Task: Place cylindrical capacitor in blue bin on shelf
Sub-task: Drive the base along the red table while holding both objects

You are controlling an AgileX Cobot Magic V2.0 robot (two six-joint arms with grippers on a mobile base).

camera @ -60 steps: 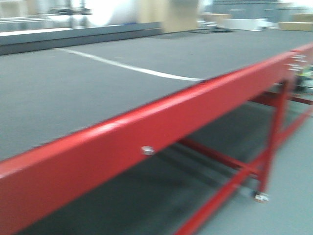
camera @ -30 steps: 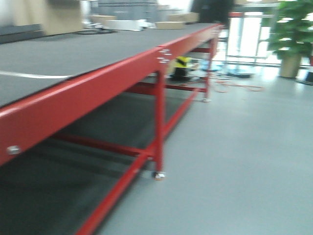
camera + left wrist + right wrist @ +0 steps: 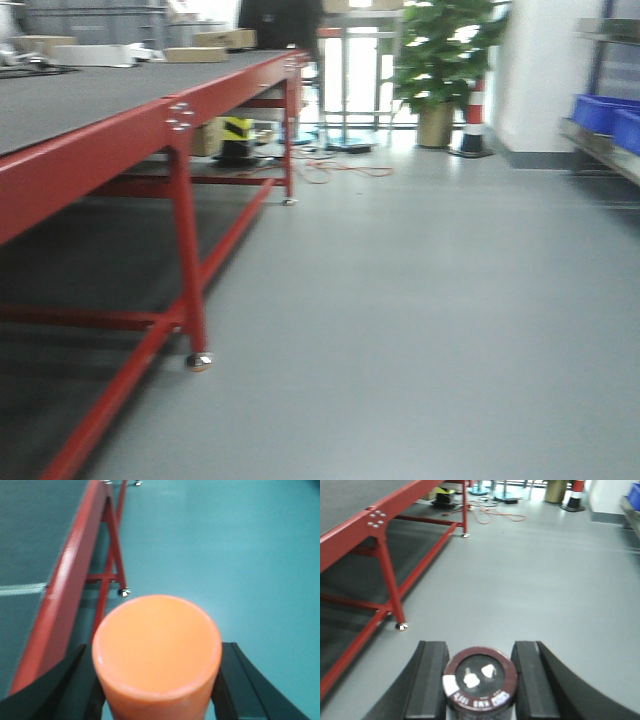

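View's swung right: red table [image 3: 100, 155] now at left, shelf [image 3: 600, 150] at right edge. Right claw [image 3: 480, 682] grips the capacitor [image 3: 480, 675] bottom centre; left claw [image 3: 157, 690] clamps an orange cylinder [image 3: 156, 645].

Far right, the picture's edge is cutting off the blurring shelf [image 3: 605, 152] and its blue bins [image 3: 600, 110]. The bottom edges are cropping the body of the cylindrical capacitor [image 3: 480, 681] and the lower part of the orange cylinder [image 3: 157, 650].
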